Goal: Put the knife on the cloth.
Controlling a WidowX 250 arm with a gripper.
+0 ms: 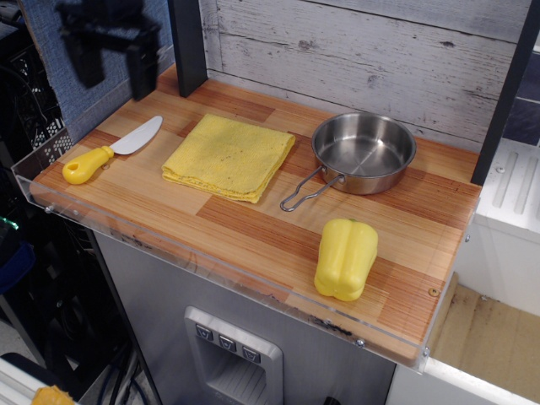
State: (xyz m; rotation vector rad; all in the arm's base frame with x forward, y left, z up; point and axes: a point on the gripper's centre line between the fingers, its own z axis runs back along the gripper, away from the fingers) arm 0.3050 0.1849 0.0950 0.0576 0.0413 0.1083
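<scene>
Blurred dark claw (pixel 114 66) at top left, fingers spread, holding nothing, one knife (pixel 110 150), one cloth (pixel 228 156), one pan (pixel 363 152), one pepper (pixel 346 257), worktop (pixel 245 228).

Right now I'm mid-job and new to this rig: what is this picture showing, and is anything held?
There is one view, from a camera looking down at a wooden counter. The blurred dark shape at the top left is the robot arm's end effector; its two fingers hang apart in the air above the counter, holding nothing. Below it lies the knife, with a yellow handle and a grey blade. Beside it is the cloth, then a steel pan. A yellow pepper sits near the front edge.
</scene>
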